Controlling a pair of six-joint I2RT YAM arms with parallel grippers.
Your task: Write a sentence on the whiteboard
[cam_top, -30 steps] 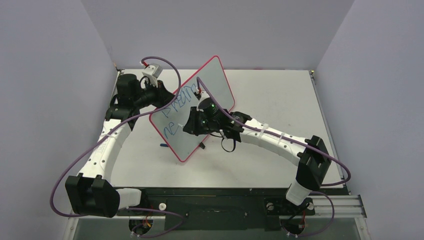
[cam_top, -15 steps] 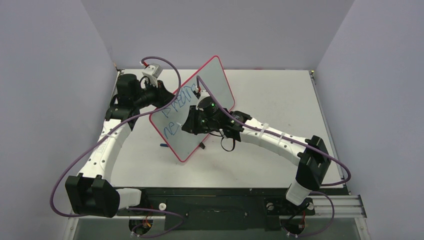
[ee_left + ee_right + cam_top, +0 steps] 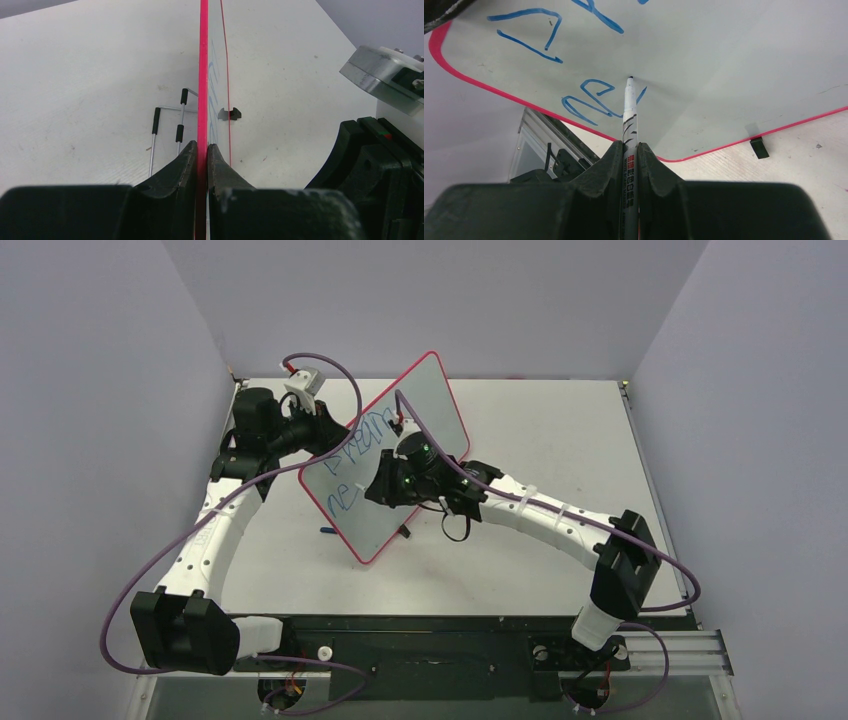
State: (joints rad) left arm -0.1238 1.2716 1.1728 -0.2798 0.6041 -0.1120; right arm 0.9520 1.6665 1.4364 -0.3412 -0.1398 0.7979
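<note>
Riskily clamped red-rimmed flat white whiteboard (image 3: 428,405) by its edge in left gripper (image 3: 202,146).
Pressed slim white marker (image 3: 629,112), pinched in right gripper (image 3: 630,146); tip pressure could have pivoted it.

Whiteboard (image 3: 432,398) tilted on table (image 3: 560,440); marker (image 3: 629,115) tip apparently touching it.

Overhead rear view; wrist close-ups, apparently sharing whiteboard (image 3: 365,525).

The left gripper (image 3: 201,150) is pinching the whiteboard (image 3: 203,75) edge-on, both black fingers (image 3: 180,165) pressing against its red rim. Faint blue strokes of the sentence (image 3: 214,75) are showing on one face, with a small black clip (image 3: 230,114) sitting at the far rim. A wire stand (image 3: 167,125) is lying on the table (image 3: 90,75) behind the other face.
</note>
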